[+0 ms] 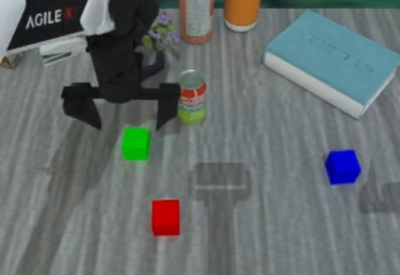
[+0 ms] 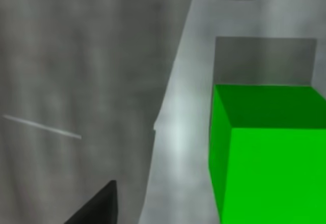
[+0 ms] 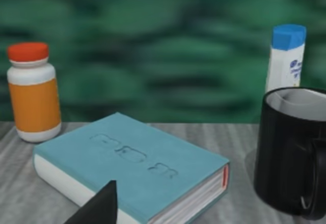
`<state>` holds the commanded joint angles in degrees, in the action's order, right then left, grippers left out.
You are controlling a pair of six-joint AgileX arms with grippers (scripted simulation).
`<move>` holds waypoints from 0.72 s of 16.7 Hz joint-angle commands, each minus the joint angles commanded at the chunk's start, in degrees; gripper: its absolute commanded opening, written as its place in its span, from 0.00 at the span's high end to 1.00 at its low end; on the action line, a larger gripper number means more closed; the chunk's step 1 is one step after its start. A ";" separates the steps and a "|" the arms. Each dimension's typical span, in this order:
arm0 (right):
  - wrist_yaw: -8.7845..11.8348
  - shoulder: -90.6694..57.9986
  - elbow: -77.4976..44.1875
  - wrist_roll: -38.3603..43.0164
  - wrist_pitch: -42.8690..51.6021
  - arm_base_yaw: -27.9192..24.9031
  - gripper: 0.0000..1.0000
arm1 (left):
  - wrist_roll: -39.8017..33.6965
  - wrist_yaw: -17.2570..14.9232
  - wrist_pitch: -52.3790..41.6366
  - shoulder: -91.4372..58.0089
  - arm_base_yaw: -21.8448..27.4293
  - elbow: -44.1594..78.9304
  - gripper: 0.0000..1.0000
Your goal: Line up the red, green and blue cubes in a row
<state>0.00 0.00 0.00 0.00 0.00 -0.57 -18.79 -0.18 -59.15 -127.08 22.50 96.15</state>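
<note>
The green cube point(image 1: 135, 144) rests on the table left of centre. My left gripper point(image 1: 127, 114) hangs open just behind and above it, one finger on each side and spread wider than the cube. In the left wrist view the green cube point(image 2: 270, 158) fills one side, with one black finger point(image 2: 99, 208) apart from it. The red cube point(image 1: 165, 217) lies nearer the front, a little right of the green one. The blue cube point(image 1: 342, 166) sits far to the right. My right gripper is outside the top view; its wrist view shows one black finger point(image 3: 102, 208) over the table, holding nothing.
A striped soda can point(image 1: 192, 97) stands right beside the left gripper's finger. A teal book point(image 1: 331, 59) lies at the back right, with two bottles point(image 1: 242, 0) and a small plant point(image 1: 161, 34) to its left. A black mug point(image 3: 293, 152) and a white bottle point(image 3: 286, 56) stand near the book.
</note>
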 joint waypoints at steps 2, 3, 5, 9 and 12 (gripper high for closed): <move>0.00 0.00 0.00 0.00 0.00 0.00 0.00 | -0.01 -0.02 4.51 -1.76 0.00 -2.46 0.00; 0.00 0.00 0.00 0.00 0.00 0.00 0.00 | 0.00 -0.03 6.78 -2.64 0.01 -3.71 0.00; 0.00 0.00 0.00 0.00 0.00 0.00 0.00 | 0.00 -0.04 10.00 -4.07 0.03 -5.64 0.00; 0.00 0.00 0.00 0.00 0.00 0.00 0.00 | 0.00 -0.04 10.81 -4.53 0.04 -6.20 0.00; 0.00 0.00 0.00 0.00 0.00 0.00 0.00 | 0.00 -0.04 10.81 -4.53 0.04 -6.20 0.15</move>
<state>0.00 0.00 0.00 0.00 0.00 -0.57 -18.79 -0.23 -48.34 -131.61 22.54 89.95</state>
